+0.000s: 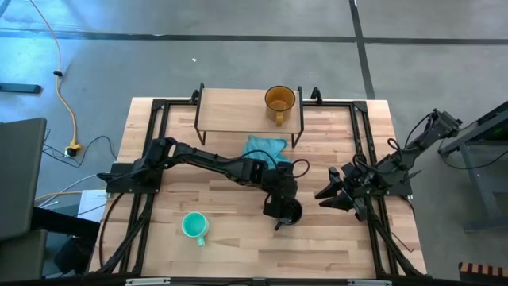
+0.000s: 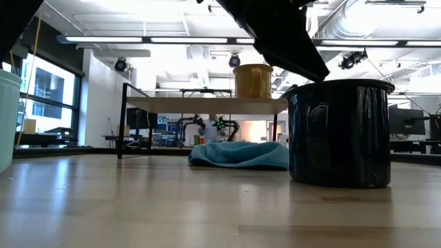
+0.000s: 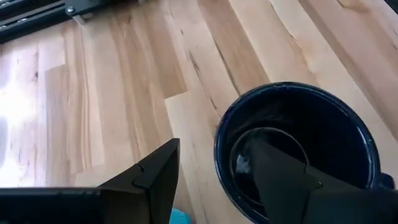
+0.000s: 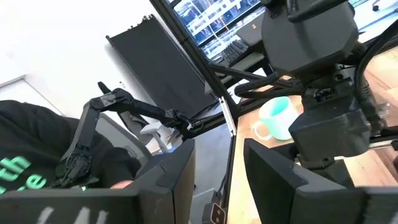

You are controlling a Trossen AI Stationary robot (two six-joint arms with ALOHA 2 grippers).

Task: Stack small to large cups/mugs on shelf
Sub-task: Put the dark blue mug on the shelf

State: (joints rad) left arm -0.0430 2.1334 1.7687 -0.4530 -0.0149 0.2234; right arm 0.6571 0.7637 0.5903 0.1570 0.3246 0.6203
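Observation:
The dark navy mug [image 1: 287, 211] stands upright on the table near the middle. My left gripper [image 1: 281, 200] is open just above it. In the left wrist view one finger [image 3: 283, 177] is over the mug's opening and the other [image 3: 155, 177] is over the outside of its wall, with a gap on both sides. The amber mug [image 1: 279, 101] stands on the shelf [image 1: 238, 111] at its right end. The teal mug [image 1: 194, 226] stands on the table at the near left. My right gripper [image 1: 329, 195] is open and empty to the right of the dark mug.
A light blue cloth [image 1: 263, 148] lies crumpled on the table in front of the shelf, just beyond the dark mug. Black frame rails [image 1: 151, 143] run along the table's left and right sides. A person in a dark top [image 4: 37, 168] shows beyond the table.

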